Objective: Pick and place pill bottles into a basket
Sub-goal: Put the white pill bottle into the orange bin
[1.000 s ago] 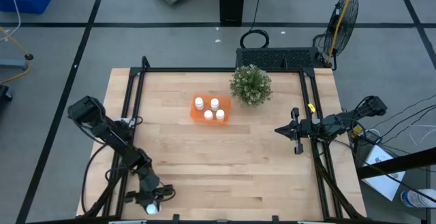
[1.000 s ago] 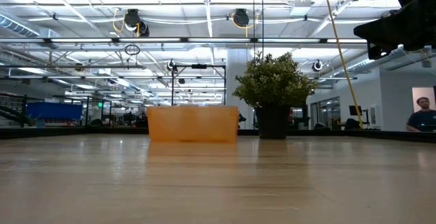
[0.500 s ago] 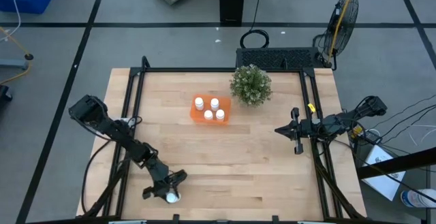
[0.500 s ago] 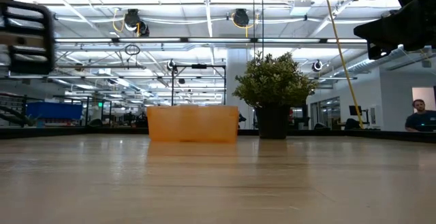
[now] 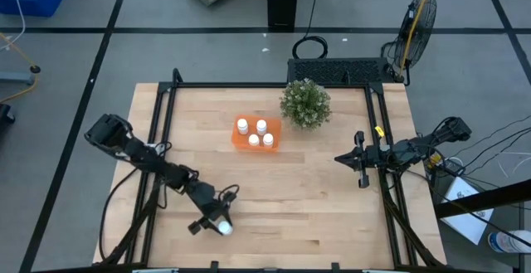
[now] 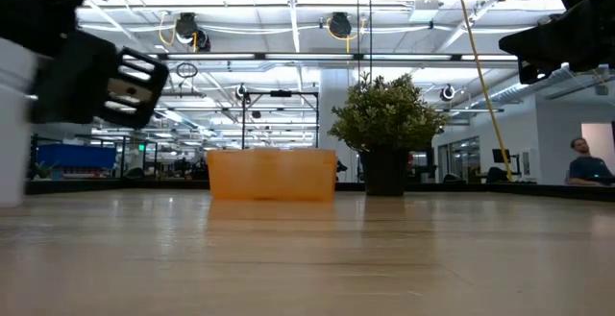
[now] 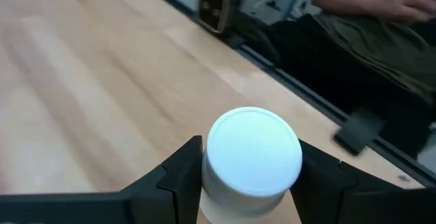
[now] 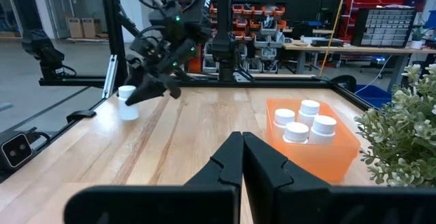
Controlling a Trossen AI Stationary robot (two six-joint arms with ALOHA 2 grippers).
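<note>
Now the left pincer is clamped partway on the fifth bottle, having swung inward from the surface's near left corner over the past second, well short of the basket. Four bottles already stand in the basket beside the plant, so this looks like the last delivery. Off at the right edge, the right pincer waits, fully closed and empty.

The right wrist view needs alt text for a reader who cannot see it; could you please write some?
Across the wooden table, the left gripper holds a white pill bottle. An orange basket holding four more bottles sits beside a green plant, beyond the right gripper, its fingers shut.
</note>
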